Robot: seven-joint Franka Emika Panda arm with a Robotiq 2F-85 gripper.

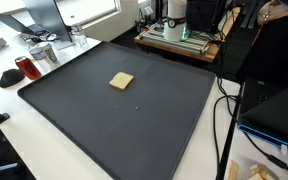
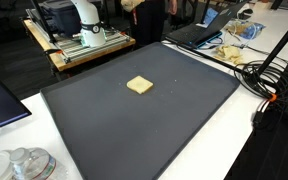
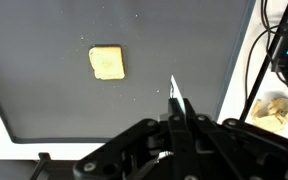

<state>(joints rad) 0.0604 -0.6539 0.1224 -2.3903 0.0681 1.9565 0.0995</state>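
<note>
In both exterior views the tan square [image 1: 121, 81] [image 2: 139, 86] lies flat near the middle of the dark mat [image 1: 74, 115] on the counter [image 1: 34, 130]. My arm is out of frame in both.

In the wrist view my end effector [image 3: 176, 100] is pinched shut on a thin white item, above the mat and well apart from the square. Coming down closed, I would likely land beside the square. A wide sideways swing could snag the cables [image 3: 254, 72]. I hang high, pointing straight down.

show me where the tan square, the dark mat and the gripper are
tan square [image 3: 107, 63], wrist view, middle of its top face
dark mat [image 1: 84, 120], in an exterior view, bare patch of its surface
gripper [image 3: 174, 92], wrist view, between its shut fingertips
</note>
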